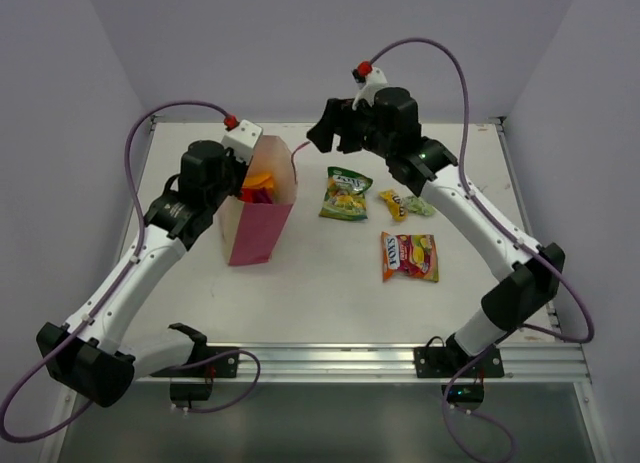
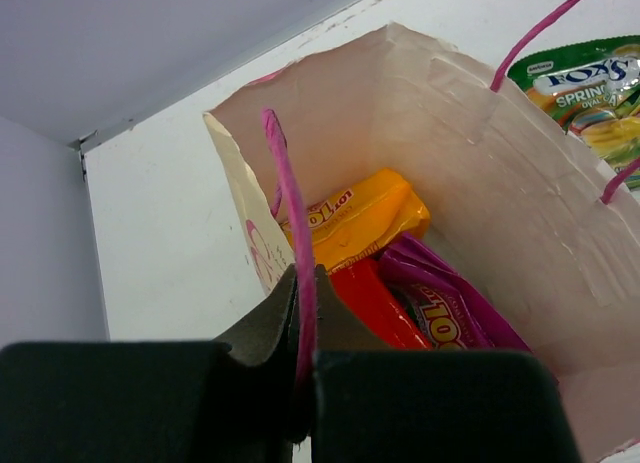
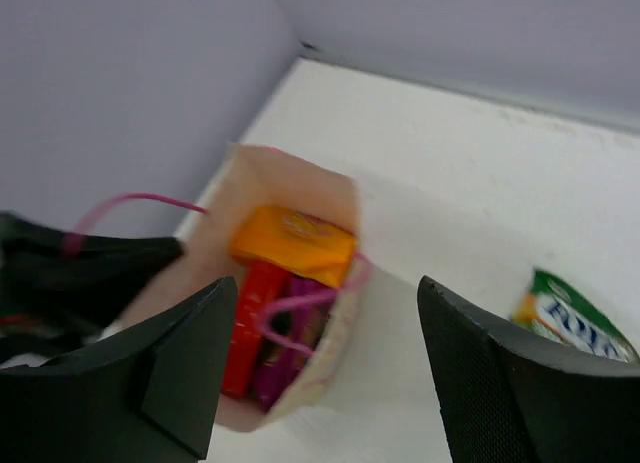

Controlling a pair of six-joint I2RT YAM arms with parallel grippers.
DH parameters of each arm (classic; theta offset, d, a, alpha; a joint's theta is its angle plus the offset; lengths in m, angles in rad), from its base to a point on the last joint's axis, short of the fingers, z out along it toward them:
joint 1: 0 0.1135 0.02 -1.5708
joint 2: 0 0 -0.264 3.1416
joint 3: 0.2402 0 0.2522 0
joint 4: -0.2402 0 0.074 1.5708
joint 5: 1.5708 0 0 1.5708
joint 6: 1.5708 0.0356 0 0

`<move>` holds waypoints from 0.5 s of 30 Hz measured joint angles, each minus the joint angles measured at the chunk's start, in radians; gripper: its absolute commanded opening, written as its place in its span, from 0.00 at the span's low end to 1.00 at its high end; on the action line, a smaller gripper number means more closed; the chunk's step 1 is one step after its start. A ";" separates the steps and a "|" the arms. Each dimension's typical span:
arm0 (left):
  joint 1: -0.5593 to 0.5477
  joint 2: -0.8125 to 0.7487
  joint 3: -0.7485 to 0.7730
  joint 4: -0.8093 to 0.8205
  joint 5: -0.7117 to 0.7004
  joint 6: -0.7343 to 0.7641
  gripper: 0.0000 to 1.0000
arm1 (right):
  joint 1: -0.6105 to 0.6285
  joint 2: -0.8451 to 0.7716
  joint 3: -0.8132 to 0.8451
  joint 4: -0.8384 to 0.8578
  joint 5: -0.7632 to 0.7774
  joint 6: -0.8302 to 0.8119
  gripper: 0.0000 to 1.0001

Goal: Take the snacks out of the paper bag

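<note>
Paper bag (image 1: 258, 228) stands upright on the bench (image 1: 330, 293), left of centre, mouth open. Left arm (image 1: 140, 273) reaches over it from the near-left. Left jaws are closed tight on the near cord handle (image 2: 295, 223), with the cord running up between the two pads at the bag's left rim. The far handle (image 2: 540, 33) hangs free on the opposite wall.

Three snacks are inside the bag, as the left wrist view shows:
- The orange packet (image 2: 360, 218) is on top, toward the back.
- The red packet (image 2: 370, 308) is below it.
- The magenta-purple packet (image 2: 450, 303) sits just beside the red one and touches it.

Right arm (image 1: 480, 218) comes in from the right. Right jaws are spread wide and empty, raised above the bench just right of the bag's far corner. The right wrist view looks down into the bag mouth between the two fingers.

Out on the bench, right of the bag:
- The green packet (image 1: 346, 194) is nearest the bag and lies apart from it.
- The small yellow candy pack (image 1: 393, 204) and green candy pack (image 1: 419, 206) lie side by side further right.
- The red-yellow packet (image 1: 409, 256) lies flat, closer to the arm bases.
</note>
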 measured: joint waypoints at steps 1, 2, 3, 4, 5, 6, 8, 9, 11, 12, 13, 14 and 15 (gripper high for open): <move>0.001 -0.013 -0.008 -0.001 0.003 0.003 0.00 | 0.021 -0.019 0.037 0.006 -0.002 -0.007 0.75; 0.002 -0.026 -0.015 -0.002 0.005 0.005 0.00 | 0.052 -0.040 0.078 0.012 -0.002 -0.015 0.74; 0.002 -0.039 -0.022 -0.002 0.007 0.006 0.00 | 0.082 -0.053 0.117 0.016 -0.003 -0.023 0.72; 0.002 -0.050 -0.026 -0.005 0.008 0.012 0.00 | 0.109 -0.059 0.154 0.022 -0.006 -0.031 0.71; 0.002 -0.058 -0.030 -0.005 0.008 0.014 0.00 | 0.136 -0.057 0.190 0.024 -0.016 -0.038 0.70; 0.002 -0.068 -0.032 -0.007 0.008 0.019 0.00 | 0.157 -0.042 0.229 0.020 -0.026 -0.046 0.70; 0.002 -0.078 -0.034 -0.007 0.010 0.026 0.00 | 0.188 0.006 0.299 0.018 -0.034 -0.062 0.69; 0.002 -0.079 -0.034 -0.007 0.011 0.032 0.00 | 0.201 0.038 0.321 0.016 -0.036 -0.069 0.69; 0.002 -0.078 -0.033 -0.006 0.017 0.048 0.00 | 0.218 0.096 0.338 0.010 -0.042 -0.076 0.69; 0.003 -0.077 -0.033 -0.007 0.018 0.055 0.00 | 0.225 0.129 0.336 0.002 -0.030 -0.079 0.68; 0.007 -0.075 -0.032 -0.005 0.019 0.065 0.00 | 0.229 0.156 0.322 -0.002 -0.032 -0.076 0.68; 0.010 -0.069 -0.025 -0.002 0.021 0.071 0.00 | 0.230 0.177 0.290 -0.006 -0.024 -0.072 0.68; 0.014 -0.060 -0.016 0.001 0.024 0.076 0.00 | 0.233 0.184 0.235 0.000 -0.022 -0.064 0.67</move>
